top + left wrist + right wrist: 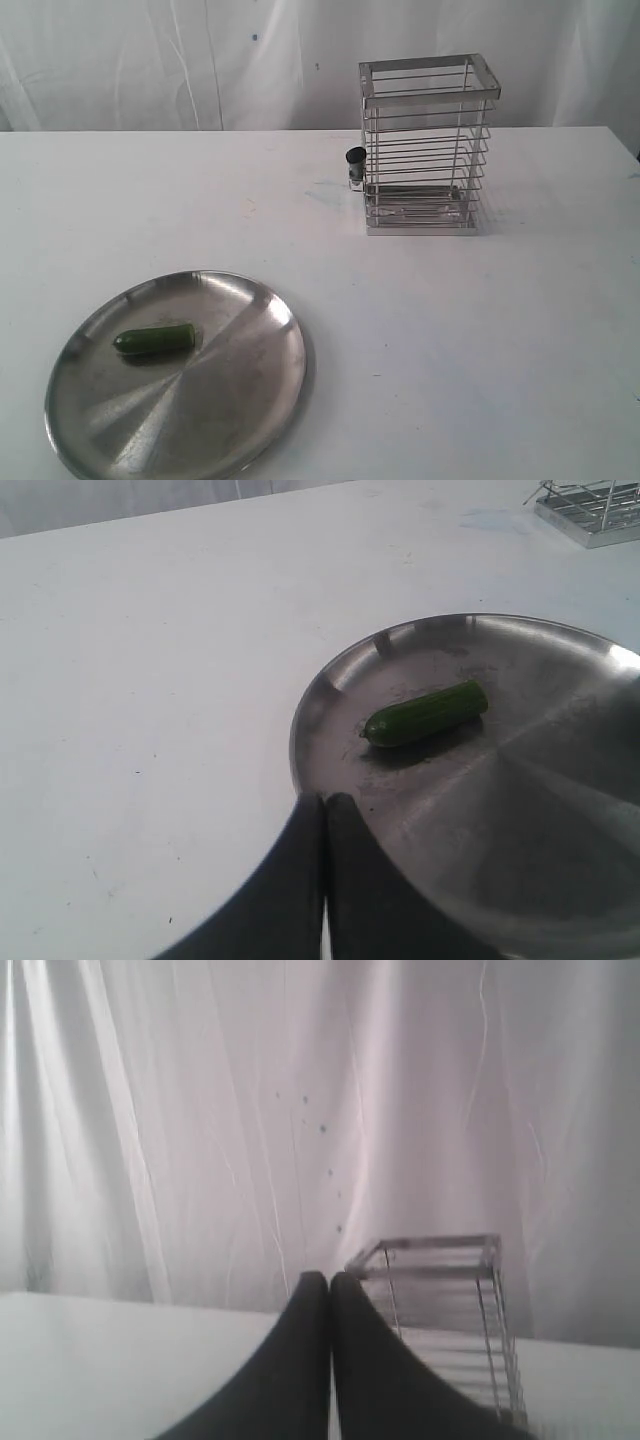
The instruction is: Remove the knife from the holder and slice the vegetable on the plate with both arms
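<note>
The green vegetable (155,339) lies on its side on the round steel plate (230,400) at the front left of the table. The tall wire holder (428,145) stands at the back right. A short black stub (355,158) pokes out at the holder's left side; I cannot tell whether it is the knife, and no blade shows. Neither arm appears in the exterior view. In the left wrist view my left gripper (325,798) is shut and empty, just short of the plate (560,810) rim and the vegetable (425,714). My right gripper (330,1276) is shut and empty, facing the holder (450,1300) from a distance.
A white table (450,330) carries everything, with a white curtain (200,60) hanging behind its far edge. Bare tabletop lies between the plate and the holder. A corner of the holder (595,510) shows in the left wrist view.
</note>
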